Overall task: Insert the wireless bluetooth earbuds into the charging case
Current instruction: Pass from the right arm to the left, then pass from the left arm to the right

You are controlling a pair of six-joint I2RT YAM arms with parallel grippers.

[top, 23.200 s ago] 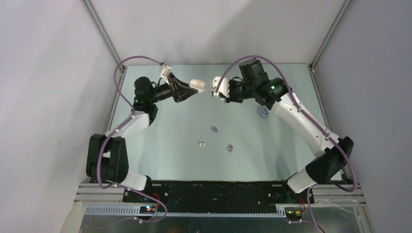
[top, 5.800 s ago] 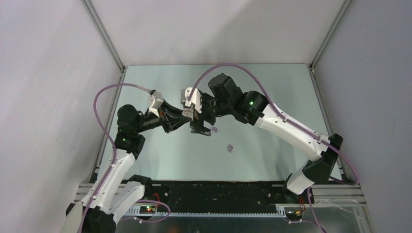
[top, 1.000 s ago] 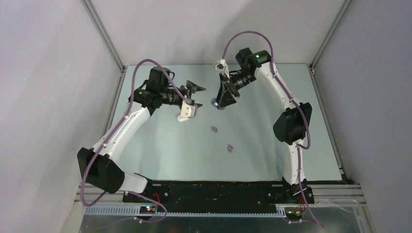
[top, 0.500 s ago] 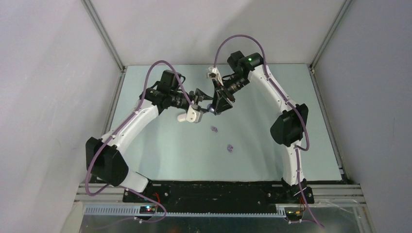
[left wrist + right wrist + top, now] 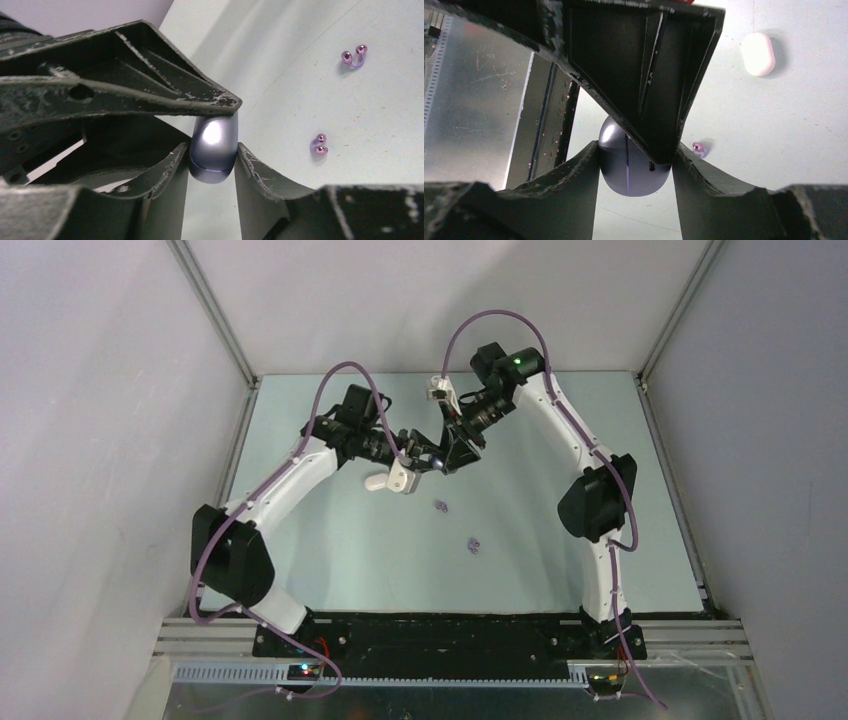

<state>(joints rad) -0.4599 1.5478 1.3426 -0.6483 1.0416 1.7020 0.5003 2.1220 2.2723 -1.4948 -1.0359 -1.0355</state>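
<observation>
While left gripper [image 5: 212, 152] and right gripper [image 5: 635, 150] both clamp the purple case [image 5: 214, 137] aloft, hold steady.
Open the right gripper gently, without twisting.

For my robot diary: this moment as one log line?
left claw: on purple charging case | right claw: holding it midair | purple earbuds: on table | white charging case: on table

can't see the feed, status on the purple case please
left gripper and right gripper both clamped on purple case. two purple earbuds loose on table. nothing blocking them.
</observation>
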